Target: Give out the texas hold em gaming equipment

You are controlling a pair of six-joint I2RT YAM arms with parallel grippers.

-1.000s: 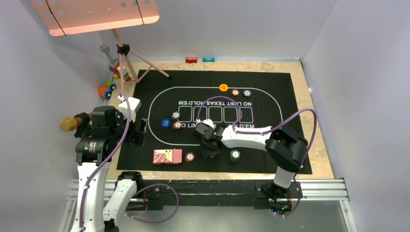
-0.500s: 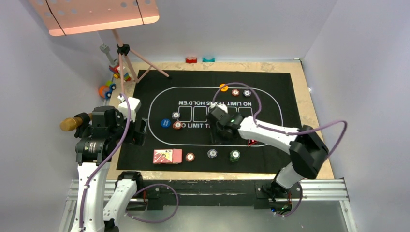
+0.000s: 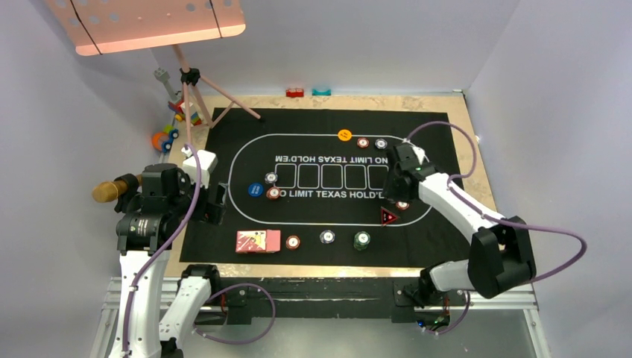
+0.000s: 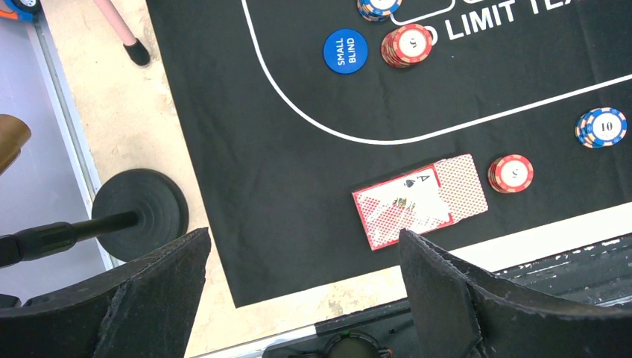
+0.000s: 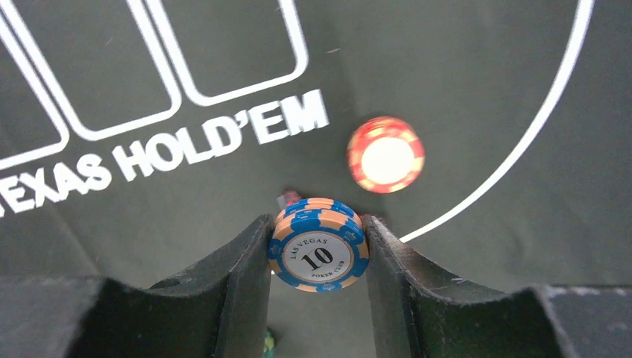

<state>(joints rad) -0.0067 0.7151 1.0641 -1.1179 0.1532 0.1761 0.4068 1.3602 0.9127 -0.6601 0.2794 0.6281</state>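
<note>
Black poker mat (image 3: 246,127), right claw (image 5: 317,257) clamping blue chips (image 5: 317,254), left claw (image 4: 302,298) spread, one card deck (image 4: 419,200).

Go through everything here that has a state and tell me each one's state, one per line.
Right gripper: shut on blue 10 chips, above the mat.
Left gripper: open, empty, above the mat corner.
Playing cards: flat stack, an ace face up on top.
Red 5 chips: stacked beside the cards.
Small blind button: flat, label up.
</note>
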